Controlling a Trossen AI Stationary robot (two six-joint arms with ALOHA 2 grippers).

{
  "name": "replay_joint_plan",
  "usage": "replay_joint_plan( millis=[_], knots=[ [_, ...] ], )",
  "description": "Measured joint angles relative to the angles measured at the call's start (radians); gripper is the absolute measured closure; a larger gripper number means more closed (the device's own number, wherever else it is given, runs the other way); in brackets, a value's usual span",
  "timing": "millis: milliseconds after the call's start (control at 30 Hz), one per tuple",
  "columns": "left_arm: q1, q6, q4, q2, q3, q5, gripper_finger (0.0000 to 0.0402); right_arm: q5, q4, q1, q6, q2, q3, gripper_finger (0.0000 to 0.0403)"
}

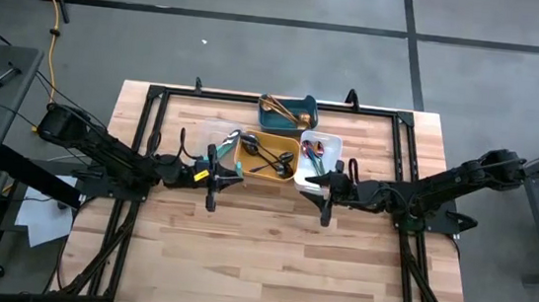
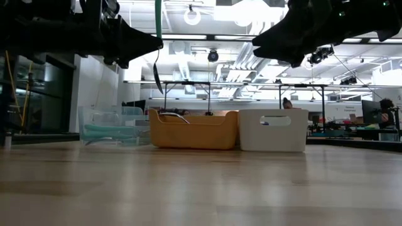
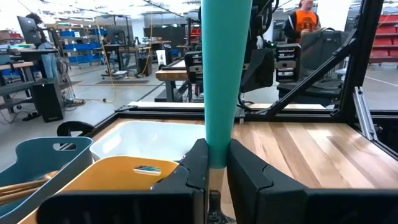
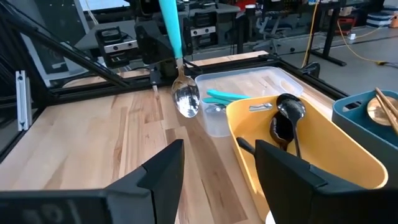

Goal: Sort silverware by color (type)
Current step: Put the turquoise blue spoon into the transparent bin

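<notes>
Above table's left-centre, left gripper (image 1: 213,176) clamped on teal-handled spoon (image 4: 178,62), long axis vertical, bowl down, hanging just beside clear tray (image 4: 249,99) that holds matching teal pieces; left arm nearer. Handle matte teal, bowl shiny silver. Rightward, yellow tray (image 1: 267,157) holds dark spoons. Right gripper (image 1: 328,188) waits, fingers apart, empty.

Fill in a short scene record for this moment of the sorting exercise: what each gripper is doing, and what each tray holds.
left gripper: shut on teal-handled spoon, held in the air, bowl hanging down
right gripper: open, empty, above the table near the white tray
clear tray: teal-handled pieces
yellow tray: dark black utensils
blue tray: gold pieces
white tray contents: colourful utensils
</notes>
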Motion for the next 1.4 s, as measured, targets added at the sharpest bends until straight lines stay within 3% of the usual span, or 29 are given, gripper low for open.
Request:
replay_joint_plan(
  millis=[1400],
  knots=[
    [0.000,0.024,0.000,0.000,0.000,-0.002,0.0377,-0.017,-0.003,0.000,-0.015,0.000,0.000,0.0213]
  ],
)
